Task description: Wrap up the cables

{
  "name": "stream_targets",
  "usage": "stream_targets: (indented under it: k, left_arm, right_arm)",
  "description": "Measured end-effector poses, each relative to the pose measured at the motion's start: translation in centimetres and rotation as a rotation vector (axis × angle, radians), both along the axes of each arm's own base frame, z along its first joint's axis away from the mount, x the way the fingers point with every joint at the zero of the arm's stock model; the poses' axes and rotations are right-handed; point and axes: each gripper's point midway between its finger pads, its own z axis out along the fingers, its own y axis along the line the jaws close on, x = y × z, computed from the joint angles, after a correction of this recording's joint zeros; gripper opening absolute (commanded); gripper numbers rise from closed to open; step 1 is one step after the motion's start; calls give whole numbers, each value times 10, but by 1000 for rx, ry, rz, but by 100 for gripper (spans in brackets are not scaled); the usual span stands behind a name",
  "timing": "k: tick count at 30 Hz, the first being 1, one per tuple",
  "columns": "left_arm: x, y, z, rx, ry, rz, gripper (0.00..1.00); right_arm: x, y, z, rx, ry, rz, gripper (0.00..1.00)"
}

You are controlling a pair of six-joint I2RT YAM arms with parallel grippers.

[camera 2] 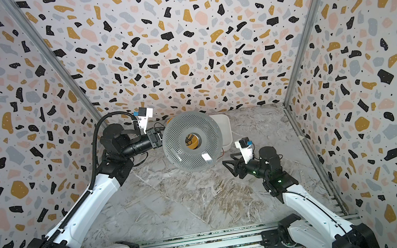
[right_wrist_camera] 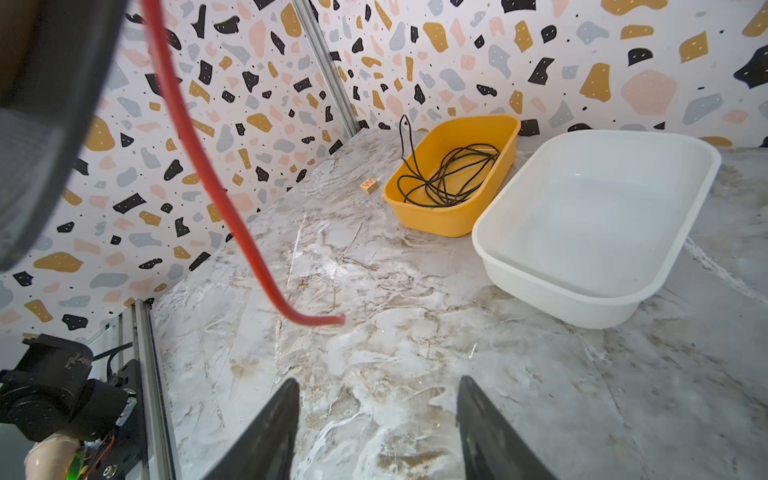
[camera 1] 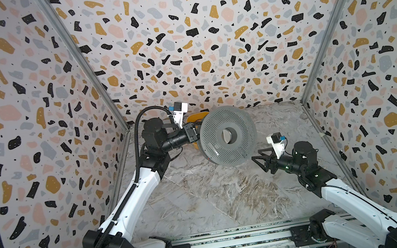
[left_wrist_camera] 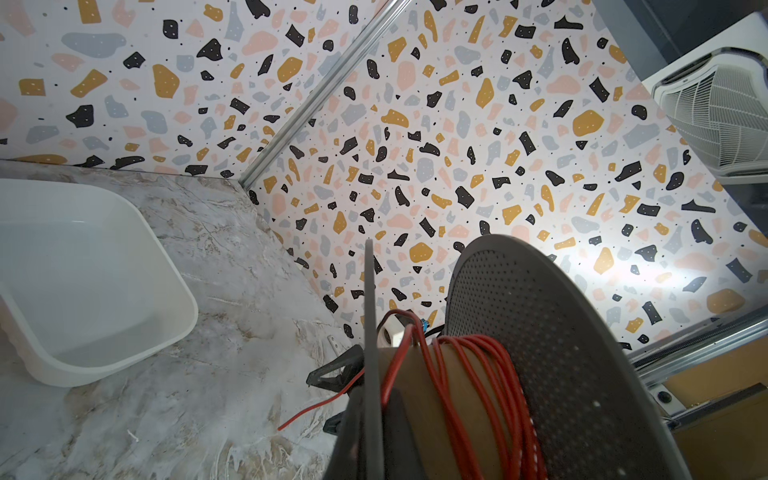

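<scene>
I read: left claw (camera 1: 194, 133) clamped on spool (camera 1: 228, 136) (red wire (left_wrist_camera: 457, 374) wound); right claw (right_wrist_camera: 378, 399) apart; spool masks yellow tub (right_wrist_camera: 449, 224).

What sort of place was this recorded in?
Probably a purpose-built robot test booth: terrazzo-print panel walls in aluminium framing, a marble-look tabletop, and a mounting rail along the front edge.

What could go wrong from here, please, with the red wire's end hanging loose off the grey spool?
1. The thin red-orange wire lies in loose turns on the grey perforated plastic spool; its free end is unheld, so turns may slip off.
2. The right gripper has open, empty jaws; grabbing so thin an end could miss.
3. The left gripper seems to clamp only one flange's edge, so the spool might tilt.
</scene>
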Motion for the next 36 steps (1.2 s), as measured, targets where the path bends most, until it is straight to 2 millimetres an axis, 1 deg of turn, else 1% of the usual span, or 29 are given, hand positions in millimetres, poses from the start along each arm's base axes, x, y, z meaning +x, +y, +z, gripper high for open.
stream_targets:
  k: [3, 6, 9, 12, 13, 14, 17, 19, 20, 24, 28, 32, 36]
  left_arm:
    - [4, 1, -4, 1, 18, 4, 0]
    - [6, 0, -7, 1, 31, 4, 0]
    - [6, 0, -8, 1, 38, 1, 0]
    - [6, -1, -8, 0, 41, -2, 0]
    - [6, -1, -8, 0, 43, -3, 0]
    - [6, -1, -8, -1, 44, -3, 0]
    - [7, 0, -8, -1, 46, -2, 0]
    - [8, 2, -8, -2, 47, 3, 0]
    - [10, 3, -9, -1, 48, 7, 0]
    - [19, 6, -12, -9, 59, 22, 0]
    - [31, 3, -19, -38, 85, 26, 0]
    - [36, 2, -32, -58, 124, 30, 0]
    - [36, 2, -38, -78, 140, 33, 0]
  right_arm:
    - [-3, 5, 10, 17, -30, 41, 56]
    - [-4, 10, 24, 31, -68, 81, 51]
    - [2, 17, 36, 39, -101, 113, 46]
    - [10, 22, 38, 41, -109, 131, 40]
    - [12, 23, 37, 41, -107, 134, 37]
    - [15, 24, 35, 39, -107, 138, 30]
    - [18, 27, 27, 34, -89, 151, 14]
    - [17, 28, 25, 35, -78, 158, 7]
    - [16, 29, 26, 39, -76, 163, 5]
    - [9, 28, 35, 65, -62, 171, 0]
    - [-2, 30, 53, 123, -23, 204, 0]
    - [-12, 35, 62, 210, 77, 252, 0]
    - [-13, 42, 69, 315, 203, 291, 0]
